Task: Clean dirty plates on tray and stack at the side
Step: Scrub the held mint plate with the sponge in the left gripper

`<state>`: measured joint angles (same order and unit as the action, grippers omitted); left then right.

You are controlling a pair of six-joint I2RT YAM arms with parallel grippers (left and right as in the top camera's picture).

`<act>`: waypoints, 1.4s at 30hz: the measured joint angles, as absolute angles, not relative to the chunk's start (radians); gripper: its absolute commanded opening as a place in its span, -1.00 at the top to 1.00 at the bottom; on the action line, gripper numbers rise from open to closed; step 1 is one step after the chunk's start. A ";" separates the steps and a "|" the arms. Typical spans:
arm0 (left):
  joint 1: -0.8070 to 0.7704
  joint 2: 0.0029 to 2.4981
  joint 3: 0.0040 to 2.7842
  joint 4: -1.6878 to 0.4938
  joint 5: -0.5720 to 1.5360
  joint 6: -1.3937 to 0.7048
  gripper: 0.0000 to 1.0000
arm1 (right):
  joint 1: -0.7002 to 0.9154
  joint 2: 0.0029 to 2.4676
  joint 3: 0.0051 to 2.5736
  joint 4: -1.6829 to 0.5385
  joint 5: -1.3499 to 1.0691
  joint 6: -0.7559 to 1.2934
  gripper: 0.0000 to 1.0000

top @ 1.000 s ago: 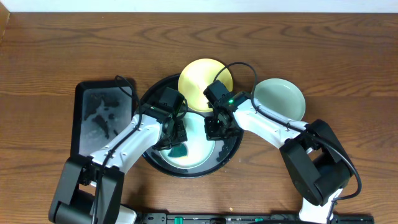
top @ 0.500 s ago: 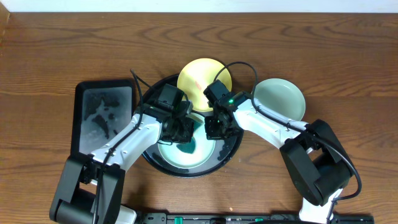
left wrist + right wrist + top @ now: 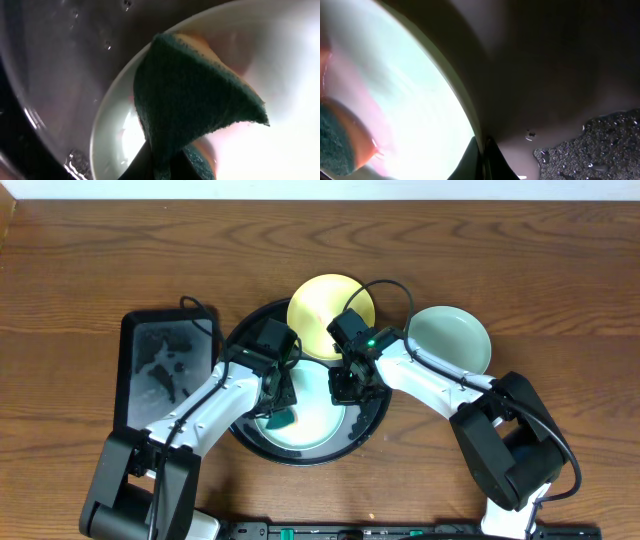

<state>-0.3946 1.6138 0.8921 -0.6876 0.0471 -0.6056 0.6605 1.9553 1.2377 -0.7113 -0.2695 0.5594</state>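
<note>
Green sponge [image 3: 190, 100], rectangular tray [image 3: 165, 370], wooden table [image 3: 560, 270]

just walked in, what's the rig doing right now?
The left gripper holds a green sponge against the mint plate lying in the round black tray. The right gripper pinches that plate's rim, apparently to steady it. A yellow plate sits at the tray's far edge, and a second mint plate is on the table to the right. No plates are stacked yet.
</note>
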 measured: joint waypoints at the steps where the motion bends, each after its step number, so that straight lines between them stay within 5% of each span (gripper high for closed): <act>1: -0.394 1.614 0.892 -0.688 0.058 -0.593 0.85 | 0.661 1.955 1.238 -0.710 -0.269 0.559 0.98; 14: -0.384 1.618 0.875 -0.541 0.413 -0.190 0.85 | 0.655 1.955 1.238 -0.710 -0.258 0.559 0.98; 31: -0.397 1.618 0.894 -0.660 -0.027 -0.469 0.85 | 0.655 1.955 1.238 -0.707 -0.268 0.559 0.98; 42: -0.378 1.632 0.886 -0.668 0.441 -0.097 0.85 | 0.652 1.955 1.238 -0.709 -0.258 0.559 0.98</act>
